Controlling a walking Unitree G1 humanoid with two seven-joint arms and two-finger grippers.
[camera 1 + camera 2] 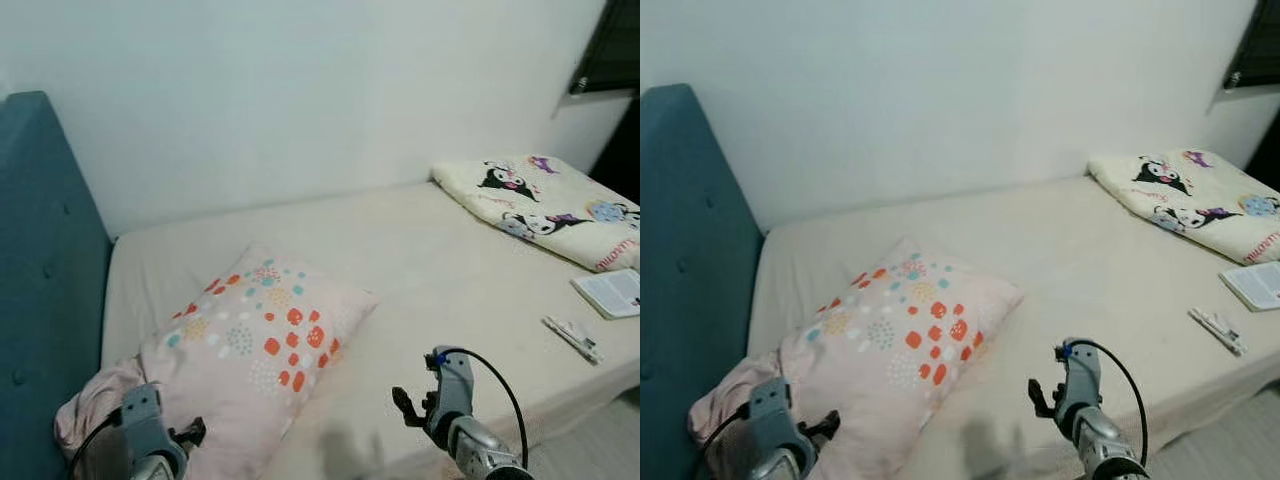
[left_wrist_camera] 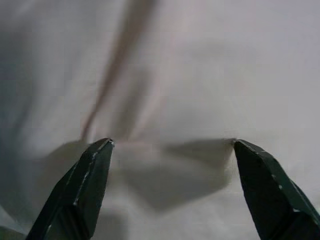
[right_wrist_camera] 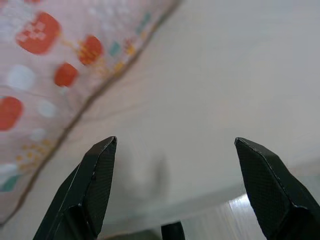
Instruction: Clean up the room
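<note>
Left eye view: pillow (image 1: 255, 345) lies diagonally, seemingly toward the wall; both grippers (image 2: 170, 150) (image 3: 172, 150) gape, empty.

No readable text, labels or numbers anywhere.

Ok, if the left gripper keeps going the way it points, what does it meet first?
Probably the pale pink pillow fabric: the open left gripper faces it close up, though depth is hard to judge.

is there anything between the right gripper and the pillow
Nothing visible does. The right gripper hangs open over bare sheet near the bed's front edge, and the pillow lies just to its left with only flat sheet between them.
</note>
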